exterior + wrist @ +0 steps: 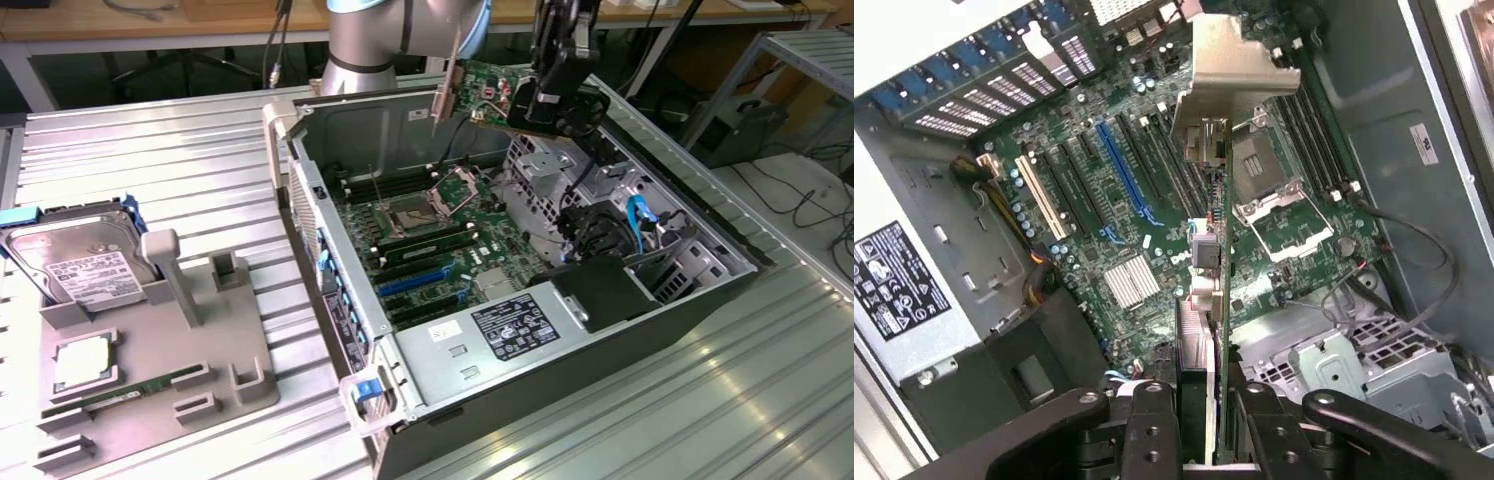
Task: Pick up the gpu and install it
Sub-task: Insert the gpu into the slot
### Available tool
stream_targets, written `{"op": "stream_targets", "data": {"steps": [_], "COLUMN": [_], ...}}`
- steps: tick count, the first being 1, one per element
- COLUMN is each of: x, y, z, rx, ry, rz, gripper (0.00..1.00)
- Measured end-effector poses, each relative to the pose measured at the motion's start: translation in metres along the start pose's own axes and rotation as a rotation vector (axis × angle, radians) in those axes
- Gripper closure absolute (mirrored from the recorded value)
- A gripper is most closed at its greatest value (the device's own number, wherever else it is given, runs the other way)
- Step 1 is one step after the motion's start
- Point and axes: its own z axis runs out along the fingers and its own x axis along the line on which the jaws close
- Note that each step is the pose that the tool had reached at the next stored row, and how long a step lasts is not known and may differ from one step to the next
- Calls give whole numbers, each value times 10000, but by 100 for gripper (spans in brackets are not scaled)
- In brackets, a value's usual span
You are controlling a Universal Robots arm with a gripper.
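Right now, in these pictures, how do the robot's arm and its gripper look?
The arm is a thick silver-grey tube with a bluish joint ring. The gripper is black, built of jointed links with round pins; its fingers are matte black blocks with small screws.

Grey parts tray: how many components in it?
3. Silver hard drive with white label propped at the far end; square silver CPU flat in the middle; narrow green RAM stick flat at the near edge. Something may sit hidden behind the drive.
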Motion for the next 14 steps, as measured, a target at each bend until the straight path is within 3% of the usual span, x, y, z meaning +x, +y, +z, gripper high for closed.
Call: {"op": "stream_targets", "data": {"steps": [14], "x": [0], "y": [0], "z": [9], "rx": [-33], "ry": [-154], "rz": [-2059], "gripper": [73]}}
